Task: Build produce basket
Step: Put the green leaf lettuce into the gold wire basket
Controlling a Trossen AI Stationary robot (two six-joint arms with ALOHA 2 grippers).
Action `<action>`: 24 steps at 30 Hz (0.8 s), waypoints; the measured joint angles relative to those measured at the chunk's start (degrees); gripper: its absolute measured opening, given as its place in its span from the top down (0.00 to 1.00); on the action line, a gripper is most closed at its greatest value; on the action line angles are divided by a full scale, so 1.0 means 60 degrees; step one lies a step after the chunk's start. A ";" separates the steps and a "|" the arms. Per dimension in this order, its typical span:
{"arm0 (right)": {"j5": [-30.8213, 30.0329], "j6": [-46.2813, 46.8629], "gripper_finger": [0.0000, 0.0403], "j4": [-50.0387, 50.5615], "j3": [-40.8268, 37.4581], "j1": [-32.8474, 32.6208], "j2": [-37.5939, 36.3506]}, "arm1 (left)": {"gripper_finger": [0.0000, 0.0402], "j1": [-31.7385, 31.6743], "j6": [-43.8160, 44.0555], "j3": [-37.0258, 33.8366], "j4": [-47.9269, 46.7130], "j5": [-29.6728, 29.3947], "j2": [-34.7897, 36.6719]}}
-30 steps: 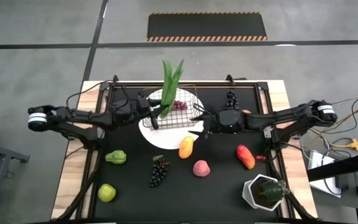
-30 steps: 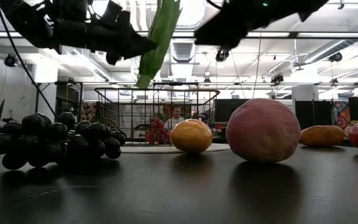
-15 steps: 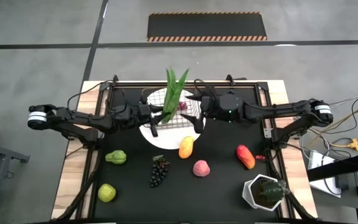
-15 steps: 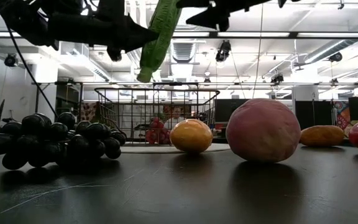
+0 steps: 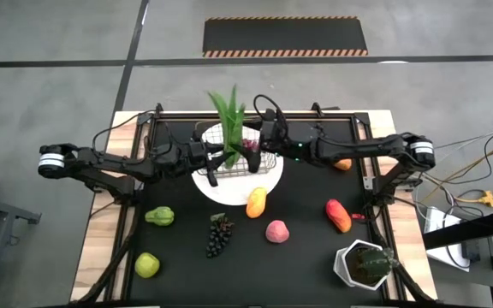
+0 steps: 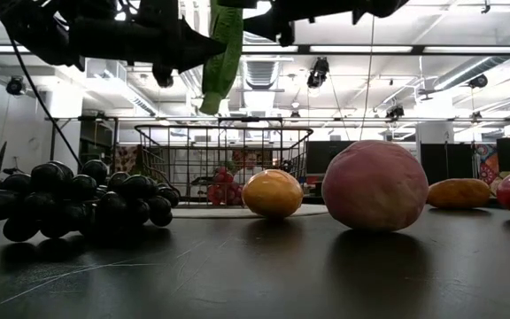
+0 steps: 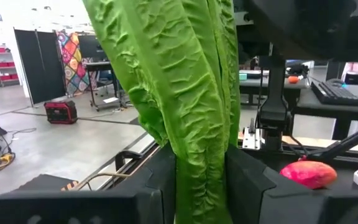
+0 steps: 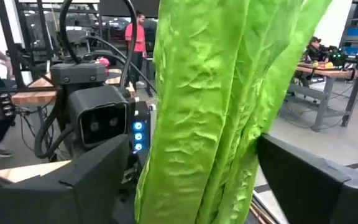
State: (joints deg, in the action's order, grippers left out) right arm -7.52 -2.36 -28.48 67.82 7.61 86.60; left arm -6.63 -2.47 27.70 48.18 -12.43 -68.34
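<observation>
Leafy stalk [image 5: 228, 125] upright above the basket [image 5: 264, 162], near the worktop's far edge. Left gripper [image 5: 210, 162] pinches its lower stem. Right gripper [image 5: 253, 142] straddles the leaves, fingers spread. Judgement: right should close gently mid-stalk before left lets go, keeping the stalk vertical.

Green leafy stalk [image 8: 229, 106] upright between right gripper [image 8: 194, 186] fingers [image 8: 86, 186], one dark finger each side, spread wide, not pinching. Left arm's wrist camera housing [image 8: 101, 121] just behind stalk, blue lights on. Room beyond: person in red shirt [image 8: 137, 37], tables, seated person [image 8: 314, 46].
</observation>
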 joint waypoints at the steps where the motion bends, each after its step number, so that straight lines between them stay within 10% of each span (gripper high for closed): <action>1: -0.0010 0.0003 0.21 -0.0007 0.0122 0.0002 0.0097 | 0.79 0.0000 0.0070 0.0001 0.0026 0.0000 0.0000; 13: 0.0090 -0.0113 0.93 0.0553 0.0673 0.0337 0.0689 | 0.60 -0.0022 0.0020 0.0000 -0.0645 -0.0022 0.0166; 24: -0.0027 -0.0142 0.94 0.0947 0.0798 0.0886 0.1120 | 0.32 -0.0011 -0.0600 0.0004 -0.5139 -0.0741 0.2792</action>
State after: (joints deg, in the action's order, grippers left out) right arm -7.68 -3.21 -22.80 72.61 12.92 93.32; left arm -6.70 -6.07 27.73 17.34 -16.87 -51.58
